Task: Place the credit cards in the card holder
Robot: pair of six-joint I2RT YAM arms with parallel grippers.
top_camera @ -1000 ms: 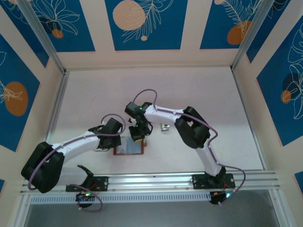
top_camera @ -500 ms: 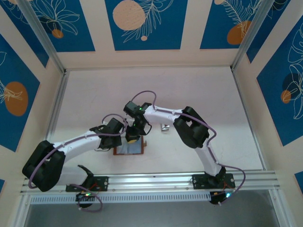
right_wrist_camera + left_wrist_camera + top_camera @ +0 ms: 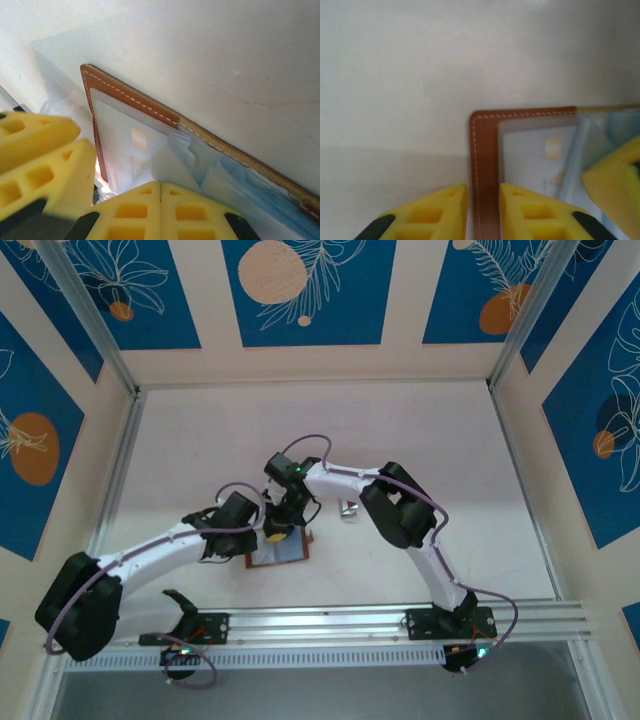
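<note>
The card holder (image 3: 281,556) lies open on the table, brown stitched leather (image 3: 485,150) (image 3: 130,95) framing clear plastic sleeves (image 3: 235,185). A pale credit card (image 3: 540,160) (image 3: 127,145) with a gold chip sits flat behind its clear window. My left gripper (image 3: 258,533) (image 3: 483,212) is open a little, its yellow fingers (image 3: 430,212) astride the holder's left leather edge. My right gripper (image 3: 276,531) (image 3: 160,200) is shut, its tips pressed against the clear sleeves. Whether it pinches anything, I cannot tell. Its yellow finger (image 3: 615,175) also shows in the left wrist view.
A narrow silvery-grey piece (image 3: 347,508) lies on the table just right of the right wrist. Both arms crowd over the holder near the table's front middle. Aluminium rails (image 3: 330,620) run along the near edge, and patterned walls enclose the white table (image 3: 400,430).
The left gripper's jaws have parted from shut. The left elbow has swung a little to the left. The right gripper has slid slightly left over the holder, which has turned a little.
</note>
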